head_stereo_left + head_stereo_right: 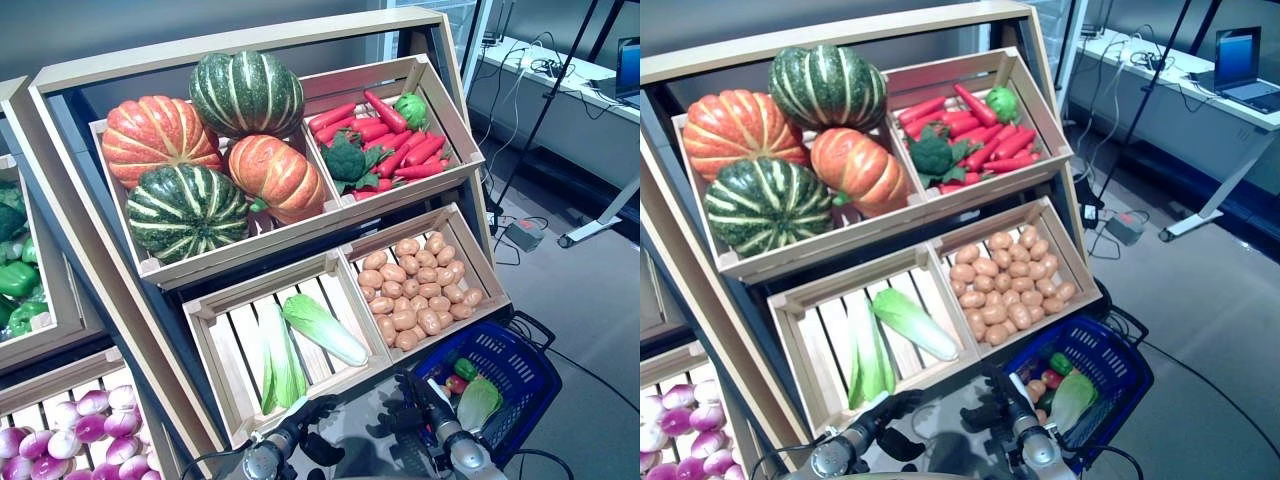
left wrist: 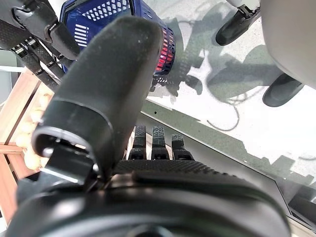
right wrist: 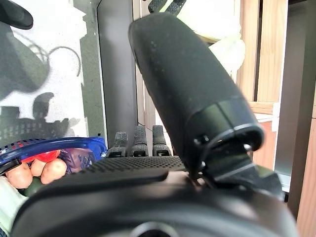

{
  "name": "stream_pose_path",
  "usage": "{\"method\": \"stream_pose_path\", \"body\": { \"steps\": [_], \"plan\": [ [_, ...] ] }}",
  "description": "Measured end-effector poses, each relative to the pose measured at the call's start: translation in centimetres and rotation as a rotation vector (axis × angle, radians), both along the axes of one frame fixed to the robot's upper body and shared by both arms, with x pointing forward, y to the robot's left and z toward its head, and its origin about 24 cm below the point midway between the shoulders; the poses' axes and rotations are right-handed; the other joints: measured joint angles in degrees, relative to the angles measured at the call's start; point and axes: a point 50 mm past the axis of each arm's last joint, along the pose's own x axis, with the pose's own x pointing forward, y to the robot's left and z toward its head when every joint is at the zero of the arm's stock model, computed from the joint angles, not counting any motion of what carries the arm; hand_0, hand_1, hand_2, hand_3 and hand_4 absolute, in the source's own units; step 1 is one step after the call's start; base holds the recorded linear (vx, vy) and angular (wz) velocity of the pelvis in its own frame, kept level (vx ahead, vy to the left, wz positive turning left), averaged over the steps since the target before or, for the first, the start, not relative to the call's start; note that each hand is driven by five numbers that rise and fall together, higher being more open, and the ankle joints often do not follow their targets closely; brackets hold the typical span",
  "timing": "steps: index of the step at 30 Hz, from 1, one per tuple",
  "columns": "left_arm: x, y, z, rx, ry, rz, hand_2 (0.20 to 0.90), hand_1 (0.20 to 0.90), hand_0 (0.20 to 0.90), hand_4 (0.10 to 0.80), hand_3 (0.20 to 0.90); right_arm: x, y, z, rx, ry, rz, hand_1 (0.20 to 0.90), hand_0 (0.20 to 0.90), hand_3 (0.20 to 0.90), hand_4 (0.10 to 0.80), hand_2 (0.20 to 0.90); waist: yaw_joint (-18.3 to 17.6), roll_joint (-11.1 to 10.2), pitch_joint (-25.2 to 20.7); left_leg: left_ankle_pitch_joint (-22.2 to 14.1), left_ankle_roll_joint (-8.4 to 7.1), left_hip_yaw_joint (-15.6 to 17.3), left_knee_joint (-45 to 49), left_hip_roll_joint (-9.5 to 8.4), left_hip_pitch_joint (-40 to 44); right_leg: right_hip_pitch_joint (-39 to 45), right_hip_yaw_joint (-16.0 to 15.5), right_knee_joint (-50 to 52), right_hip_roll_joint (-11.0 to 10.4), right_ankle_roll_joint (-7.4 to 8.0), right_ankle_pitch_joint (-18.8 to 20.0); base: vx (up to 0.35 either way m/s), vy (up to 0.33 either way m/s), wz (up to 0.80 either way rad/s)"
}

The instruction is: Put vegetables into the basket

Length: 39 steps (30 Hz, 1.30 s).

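The blue basket stands on the floor at the lower right of the shelf. It holds a pale green cabbage, a green pepper, a red piece and some potatoes. My left hand and right hand hang side by side below the lower crates, both with relaxed fingers and nothing in them. The right hand is just left of the basket. Two napa cabbages lie in the lower left crate above the hands. Beside it, the lower right crate is full of potatoes.
The upper crates hold pumpkins, red peppers and broccoli. A neighbouring shelf at the left has green peppers and purple onions. A desk and floor cables stand to the right.
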Motion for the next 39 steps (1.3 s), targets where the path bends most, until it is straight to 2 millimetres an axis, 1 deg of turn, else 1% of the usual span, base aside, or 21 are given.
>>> {"method": "stream_pose_path", "body": {
  "steps": [9, 12, 14, 16, 19, 22, 25, 28, 33, 34, 35, 37, 38, 39],
  "plan": [
    [0.1, 0.0, 0.1, -0.01, -0.005, -0.003, 0.9, 0.9, 0.9, 0.8, 0.9, 0.0, 0.0, 0.0, 0.0, 0.0, -0.001, 0.9, 0.9, 0.9, 0.8, 0.9, 0.02, -0.1, 0.07, 0.0, 0.0, -0.03, 0.0, 0.01, -0.02, 0.0, -0.03, 0.0, 0.0, 0.0, 0.0, 0.0, 0.0, 0.0],
    [0.4, -0.1, 0.4, -0.032, -0.026, 0.014, 0.9, 0.9, 0.9, 0.8, 0.9, 0.3, 0.0, 0.2, -0.007, -0.022, -0.016, 0.9, 0.9, 0.9, 0.8, 0.9, -0.01, -0.09, 0.27, 0.01, 0.0, -0.03, 0.0, 0.02, -0.12, -0.1, -0.04, 0.0, 0.01, 0.0, 0.0, 0.0, 0.0, 0.0],
    [1.0, -0.1, 0.9, -0.06, -0.058, 0.048, 0.9, 0.9, 0.9, 0.8, 0.9, 0.8, 0.0, 0.8, -0.005, -0.057, -0.024, 0.9, 0.9, 0.9, 0.8, 0.9, -0.01, -0.07, 0.64, 0.02, 0.01, -0.04, 0.0, 0.02, -0.22, -0.2, -0.04, 0.0, 0.01, 0.01, 0.01, 0.0, 0.0, 0.0],
    [2.1, 0.0, 2.1, -0.098, -0.134, 0.073, 0.9, 0.9, 0.9, 0.8, 0.9, 1.5, 0.2, 1.8, 0.01, -0.121, -0.022, 0.9, 0.9, 0.9, 0.8, 0.9, 0.02, -0.09, 1.33, 0.04, 0.0, -0.07, 0.0, 0.01, -0.26, -0.21, -0.08, 0.01, 0.01, 0.02, 0.03, 0.0, 0.0, 0.0],
    [3.1, 0.3, 3.2, -0.119, -0.213, 0.107, 0.9, 0.9, 0.9, 0.8, 0.9, 2.1, 0.3, 2.6, 0.02, -0.163, -0.018, 0.9, 0.9, 0.9, 0.8, 0.9, 0.0, -0.07, 1.49, 0.03, 0.0, -0.12, 0.0, -0.04, -0.33, -0.21, -0.12, 0.15, -0.01, 0.05, 0.05, 0.0, 0.0, 0.0],
    [4.4, 0.8, 4.5, -0.135, -0.313, 0.207, 0.9, 0.9, 0.9, 0.8, 0.9, 2.4, 0.5, 2.9, 0.031, -0.18, -0.019, 0.9, 0.9, 0.9, 0.8, 0.9, 0.05, -0.11, 1.85, 0.03, 0.0, -0.25, 0.01, -0.2, -0.43, -0.09, -0.2, 0.17, -0.02, 0.05, 0.04, 0.035, 0.003, 0.01],
    [5.0, 1.6, 5.3, -0.121, -0.385, 0.302, 0.9, 0.9, 0.9, 0.8, 0.9, 2.2, 0.6, 3.0, 0.046, -0.184, -0.027, 0.9, 0.9, 0.9, 0.8, 0.9, 0.02, -0.33, 2.2, 0.03, 0.0, -0.36, 0.0, -0.24, -0.42, 0.01, -0.43, 0.16, -0.03, 0.06, 0.03, 0.082, -0.017, 0.02],
    [5.4, 2.5, 6.0, -0.098, -0.451, 0.404, 0.9, 0.9, 0.9, 0.8, 0.9, 1.8, 0.9, 3.2, 0.064, -0.19, -0.029, 0.9, 0.9, 0.9, 0.8, 0.9, 0.05, -0.66, 2.79, 0.04, 0.0, -0.42, 0.01, -0.08, -0.33, 0.27, -1.15, -0.02, -0.08, 0.08, -0.02, 0.077, -0.061, 0.06],
    [5.6, 3.6, 6.4, -0.063, -0.498, 0.539, 0.9, 0.9, 0.9, 0.8, 0.9, 1.5, 1.1, 3.2, 0.077, -0.181, -0.038, 0.9, 0.9, 0.9, 0.8, 0.9, 0.32, -0.65, 3.06, 0.04, -0.04, -0.25, 0.53, -0.02, -0.37, -0.1, -1.14, 0.17, -0.06, 0.16, -0.25, 0.025, -0.038, 0.0],
    [5.7, 3.8, 6.6, -0.058, -0.512, 0.557, 0.9, 0.9, 0.9, 0.8, 0.9, 1.5, 1.0, 3.2, 0.088, -0.175, -0.054, 0.9, 0.9, 0.9, 0.8, 0.9, 0.58, -0.74, 3.51, -0.02, -0.11, -0.23, 1.14, -0.02, -0.65, -0.13, -1.08, 0.24, -0.13, 0.2, -0.39, -0.051, 0.031, -0.03],
    [6.1, 3.9, 7.1, -0.058, -0.545, 0.587, 0.9, 0.9, 0.9, 0.8, 0.9, 1.7, 0.9, 3.3, 0.091, -0.176, -0.064, 0.9, 0.9, 0.9, 0.8, 0.9, 0.87, -0.93, 4.96, -0.79, -0.44, -0.25, 3.32, 0.05, -1.57, -0.32, -1.0, 0.63, -0.26, 0.1, -0.53, -0.112, 0.076, 0.03],
    [7.0, 4.1, 7.9, -0.055, -0.596, 0.64, 0.9, 0.9, 0.9, 0.8, 0.9, 2.0, 0.5, 3.5, 0.079, -0.183, -0.061, 0.9, 0.9, 0.9, 0.8, 0.9, 1.0, -1.07, 7.74, -1.26, -0.69, -0.13, 7.0, 0.17, -4.01, -1.81, -1.17, 2.93, -0.73, -0.48, -0.67, -0.111, 0.167, 0.02],
    [7.3, 4.2, 8.1, -0.05, -0.613, 0.662, 0.9, 0.9, 0.9, 0.8, 0.9, 2.1, 0.1, 3.5, 0.067, -0.188, -0.058, 0.9, 0.9, 0.9, 0.8, 0.9, 0.76, -0.43, 8.33, -1.41, -0.49, 0.23, 6.91, 0.48, -4.7, -3.03, -1.22, 4.35, -0.63, -0.63, -1.07, -0.105, 0.168, -0.03],
    [8.0, 4.2, 8.6, -0.04, -0.644, 0.694, 0.9, 0.9, 0.9, 0.8, 0.9, 2.6, -0.4, 3.8, 0.049, -0.2, -0.057, 0.9, 0.9, 0.9, 0.8, 0.9, 0.38, 0.41, 9.6, -1.73, 0.09, 1.46, 7.06, 0.73, -5.42, -5.13, -1.17, 7.2, -0.58, -0.59, -2.02, -0.111, 0.103, -0.05]
  ]
}}
